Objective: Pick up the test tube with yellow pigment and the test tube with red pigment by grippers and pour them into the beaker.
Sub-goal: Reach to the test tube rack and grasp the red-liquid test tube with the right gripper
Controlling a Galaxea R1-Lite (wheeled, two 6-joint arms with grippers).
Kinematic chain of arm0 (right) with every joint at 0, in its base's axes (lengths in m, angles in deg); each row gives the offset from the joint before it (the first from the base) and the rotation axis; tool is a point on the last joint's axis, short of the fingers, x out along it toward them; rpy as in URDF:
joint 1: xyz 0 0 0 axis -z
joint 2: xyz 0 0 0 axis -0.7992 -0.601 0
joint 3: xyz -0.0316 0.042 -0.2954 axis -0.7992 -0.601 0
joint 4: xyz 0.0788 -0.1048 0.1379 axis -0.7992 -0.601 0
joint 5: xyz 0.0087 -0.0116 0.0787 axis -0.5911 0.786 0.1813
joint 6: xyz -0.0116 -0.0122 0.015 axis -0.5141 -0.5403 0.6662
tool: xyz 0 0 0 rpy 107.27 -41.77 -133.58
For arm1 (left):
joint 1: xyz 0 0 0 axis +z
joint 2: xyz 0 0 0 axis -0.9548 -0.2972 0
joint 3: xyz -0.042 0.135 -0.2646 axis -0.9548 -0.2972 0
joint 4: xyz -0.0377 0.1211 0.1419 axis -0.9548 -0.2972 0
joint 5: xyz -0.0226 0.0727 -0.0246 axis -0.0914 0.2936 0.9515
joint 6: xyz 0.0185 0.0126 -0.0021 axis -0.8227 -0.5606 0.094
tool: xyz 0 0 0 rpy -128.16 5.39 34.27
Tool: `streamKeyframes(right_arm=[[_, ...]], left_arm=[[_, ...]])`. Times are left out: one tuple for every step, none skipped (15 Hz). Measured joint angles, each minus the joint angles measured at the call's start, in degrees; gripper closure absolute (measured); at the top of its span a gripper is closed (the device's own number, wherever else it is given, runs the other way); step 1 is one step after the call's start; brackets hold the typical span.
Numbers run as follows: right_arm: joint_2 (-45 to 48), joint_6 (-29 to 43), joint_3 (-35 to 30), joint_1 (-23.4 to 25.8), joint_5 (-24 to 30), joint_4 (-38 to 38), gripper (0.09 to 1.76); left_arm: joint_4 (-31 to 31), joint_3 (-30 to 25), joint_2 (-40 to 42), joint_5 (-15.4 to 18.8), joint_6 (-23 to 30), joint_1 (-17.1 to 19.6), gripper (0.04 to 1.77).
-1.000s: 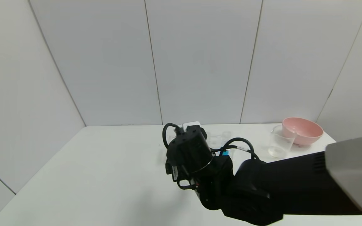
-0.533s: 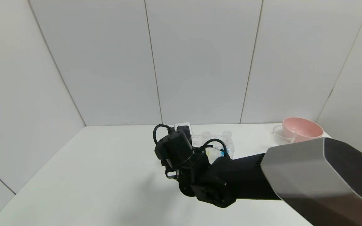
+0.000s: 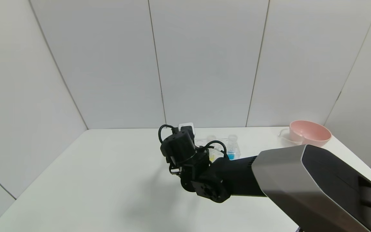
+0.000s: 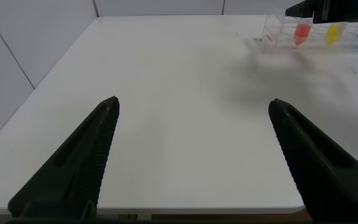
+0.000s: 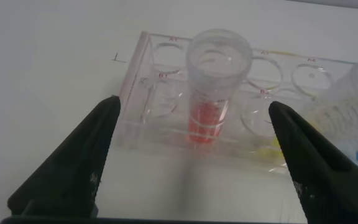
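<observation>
Red-pigment test tube (image 5: pixel 211 93) upright in a clear rack (image 5: pixel 151 93), centre of the right wrist frame, between the wide-spread fingers (image 5: pixel 73 162) of the right gripper (image 5: pixel 194 155), untouched. Yellow-pigment test tube (image 3: pixel 212 157) just right in the same rack, mid-frame in the head view. Beaker (image 3: pixel 284 133) far right against a pink bowl (image 3: pixel 311 132). Left gripper (image 4: pixel 194 155) wide, empty, over bare table (image 4: pixel 179 124).

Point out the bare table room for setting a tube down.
Bare: the table on the robot's left of the right gripper, up to the wall. Crowded: the rack with the red tube, and the far right corner with the pink bowl.
</observation>
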Motion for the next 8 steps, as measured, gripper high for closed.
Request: streamKeyframes(right_arm=[[-0.27, -0.20, 0.65, 0.41, -0.30, 0.05, 0.14], [-0.48, -0.27, 1.02, 0.72, -0.33, 0.09, 0.14], [-0.63, -0.38, 1.28, 0.91, -0.33, 0.13, 0.14], [-0.80, -0.44, 1.58, 1.13, -0.34, 0.20, 0.14], [-1.16, -0.52, 2.13, 1.43, -0.34, 0.35, 0.14], [-1.57, -0.68, 2.85, 1.71, -0.34, 0.98, 0.14], [-2.01, -0.85, 3.60, 1.88, -0.34, 2.16, 0.14], [-2.36, -1.45, 4.14, 2.06, -0.30, 3.43, 0.14]], left_arm=[[0.00, 0.00, 0.00, 0.00, -0.02, 0.00, 0.09], [0.00, 0.00, 0.00, 0.02, -0.02, 0.00, 0.09], [0.00, 0.00, 0.00, 0.00, -0.05, 0.00, 0.09], [0.00, 0.00, 0.00, 0.00, -0.02, 0.00, 0.09], [0.00, 0.00, 0.00, 0.00, -0.02, 0.00, 0.09], [0.00, 0.00, 0.00, 0.02, 0.00, 0.00, 0.09], [0.00, 0.00, 0.00, 0.00, -0.02, 0.00, 0.09], [0.00, 0.00, 0.00, 0.00, -0.02, 0.00, 0.09]])
